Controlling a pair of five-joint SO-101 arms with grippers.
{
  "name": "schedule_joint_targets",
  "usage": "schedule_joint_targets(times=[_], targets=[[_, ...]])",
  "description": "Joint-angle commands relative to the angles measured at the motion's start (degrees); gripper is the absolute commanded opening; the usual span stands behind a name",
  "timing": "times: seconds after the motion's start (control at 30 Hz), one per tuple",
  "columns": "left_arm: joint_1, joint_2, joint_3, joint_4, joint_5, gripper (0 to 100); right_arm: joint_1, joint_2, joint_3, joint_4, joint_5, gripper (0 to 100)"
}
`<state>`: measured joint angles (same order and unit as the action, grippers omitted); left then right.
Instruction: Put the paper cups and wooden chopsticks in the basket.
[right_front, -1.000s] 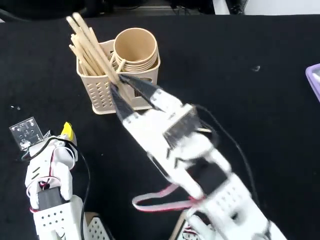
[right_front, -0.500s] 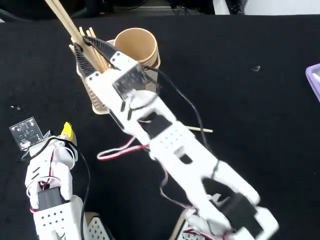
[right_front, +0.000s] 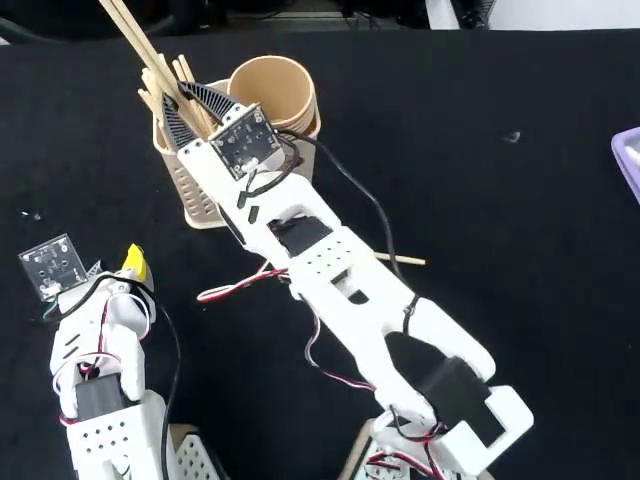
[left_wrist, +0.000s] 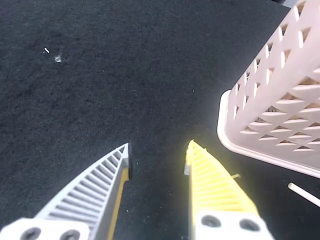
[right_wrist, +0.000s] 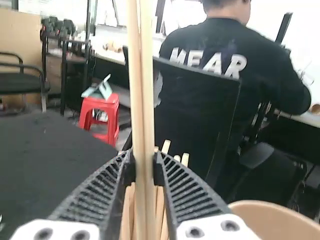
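Right gripper (right_front: 190, 105) clamped on wooden chopsticks (right_front: 135, 40) at the basket (right_front: 200, 190).
High view: the held sticks lean over the basket's rim, beside the paper cups (right_front: 272, 90) stacked inside. One loose chopstick (right_front: 402, 260) pokes out from under the arm onto the table (right_front: 520, 250). Left wrist view: the left gripper (left_wrist: 159, 145) hangs with fingers apart above black tabletop, near the basket's base edge. Right wrist view: both fingers pinch the upright sticks.

Matt, grainy cloth covers the bench (right_front: 500, 200); the basket (left_wrist: 280, 100) is smooth plastic, the chopsticks (right_wrist: 140, 100) bare wood, the paper cups (right_front: 272, 88) matt.
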<state>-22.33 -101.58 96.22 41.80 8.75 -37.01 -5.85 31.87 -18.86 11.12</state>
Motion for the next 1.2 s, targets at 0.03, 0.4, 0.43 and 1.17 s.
schedule_joint_targets(times=[0.03, 0.4, 0.43, 1.17], targets=[[0.3, -0.9, 1.2, 0.4, -0.4, 19, 1.1, -5.9, -2.9, 8.3, -0.5, 13.2], [0.3, -0.9, 1.2, 0.4, -0.4, 19, 4.7, -31.5, 0.4, 37.4, -5.3, 12.3], [0.3, -0.9, 1.2, 0.4, -0.4, 19, 5.7, -35.6, 0.9, 44.0, -5.4, 12.3], [0.3, -0.8, 1.2, 0.4, -0.4, 19, 31.1, -29.3, 30.5, 63.6, 36.7, 21.1]])
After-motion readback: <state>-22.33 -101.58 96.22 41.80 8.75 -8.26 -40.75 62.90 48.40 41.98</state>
